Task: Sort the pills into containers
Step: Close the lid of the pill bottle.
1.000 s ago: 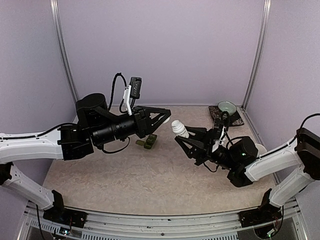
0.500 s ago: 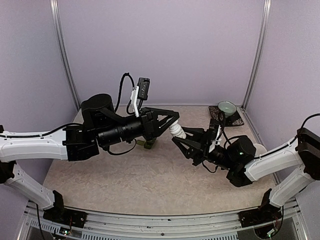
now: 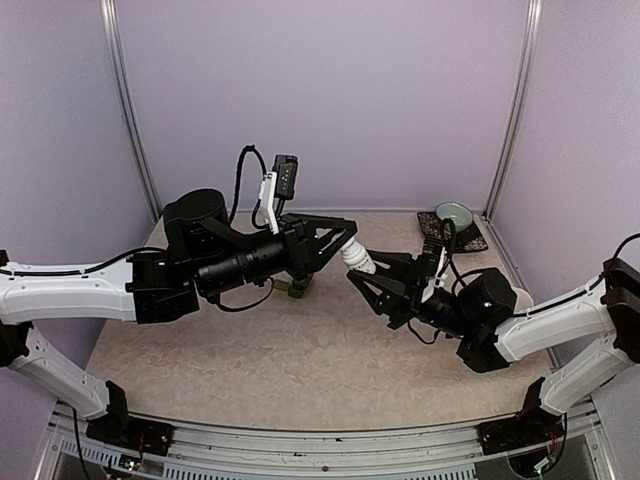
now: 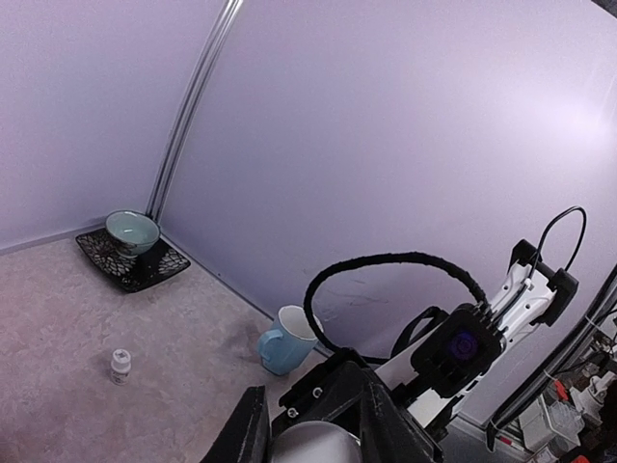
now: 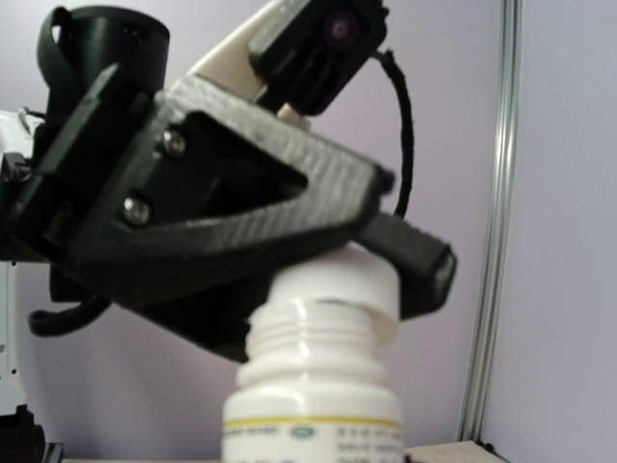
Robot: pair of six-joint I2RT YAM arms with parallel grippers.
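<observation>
Holding the white pill bottle (image 3: 356,259) tilted above the desk (image 3: 300,360), the right pincer (image 3: 368,270) grasps its body while the left pincer (image 3: 346,237) is clenched on the cap (image 5: 328,285), probably to put it back on. The dark green pill organizer (image 3: 297,288) waits on the desk just beneath.

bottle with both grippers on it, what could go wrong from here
The left gripper is shut on the cap while the right gripper holds the bottle tilted in mid-air. Until the cap is back on, the contents could spill onto the table, missing the containers. The cap may also slip.
</observation>
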